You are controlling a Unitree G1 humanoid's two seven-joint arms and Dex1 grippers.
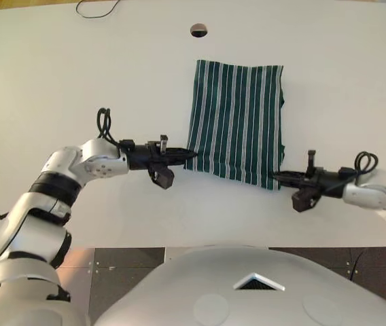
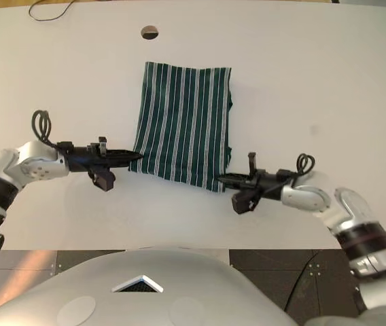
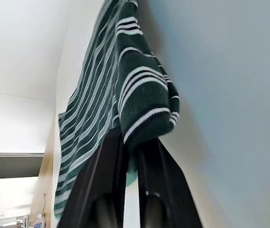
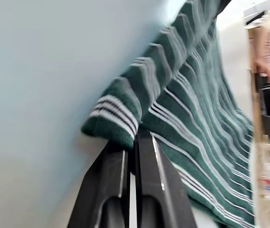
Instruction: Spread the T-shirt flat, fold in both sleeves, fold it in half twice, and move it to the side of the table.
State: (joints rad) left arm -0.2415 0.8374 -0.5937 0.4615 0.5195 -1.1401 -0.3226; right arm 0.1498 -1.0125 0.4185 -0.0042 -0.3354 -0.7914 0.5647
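The T-shirt [image 1: 237,119], dark green with white stripes, lies folded into a narrow rectangle on the white table [image 1: 64,75], right of the middle. My left gripper [image 1: 191,155] lies low at the shirt's near left corner, shut on the fabric edge. In the left wrist view the hem [image 3: 139,114] bunches over the closed fingertips [image 3: 147,156]. At the near right corner my right gripper [image 1: 276,177] is likewise shut on the shirt. The right wrist view has that striped corner [image 4: 113,121] pinched between its fingers [image 4: 147,156].
A round cable hole [image 1: 198,30] sits in the table just beyond the shirt. A black cable [image 1: 96,8] loops at the far edge. Bare tabletop spreads wide to the left and right of the shirt. The table's near edge [image 1: 179,246] runs close behind both grippers.
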